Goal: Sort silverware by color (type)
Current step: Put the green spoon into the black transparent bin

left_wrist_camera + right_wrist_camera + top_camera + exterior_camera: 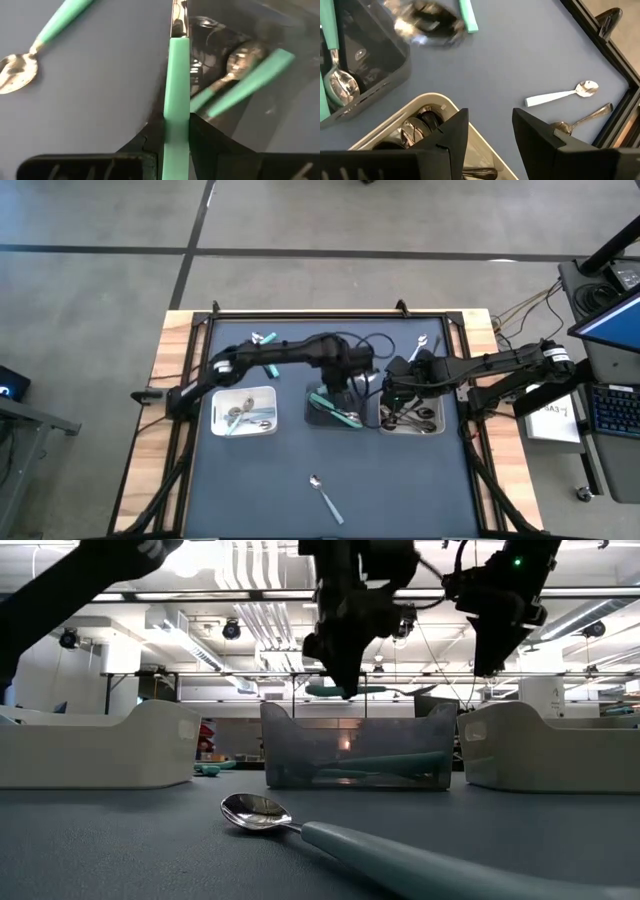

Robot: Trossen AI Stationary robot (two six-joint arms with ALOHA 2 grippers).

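A grey concrete floor (330,240) crossed by dark seams surrounds the wooden-edged table (170,350). At three o'clock stands a desk with a keyboard (612,410). Overhead, ceiling ducts (250,610) and strip lights (190,640) run back, possibly an open workshop.

You won't find any text you can read here. The white sheet (556,420) at the right edge of the high view carries dark print, but it's too small to make out.

My gripper (176,145) matt black plastic; held utensil (177,85) smooth teal plastic handle; spoon (262,812) bowl glossy metal; counter (400,480) matt.
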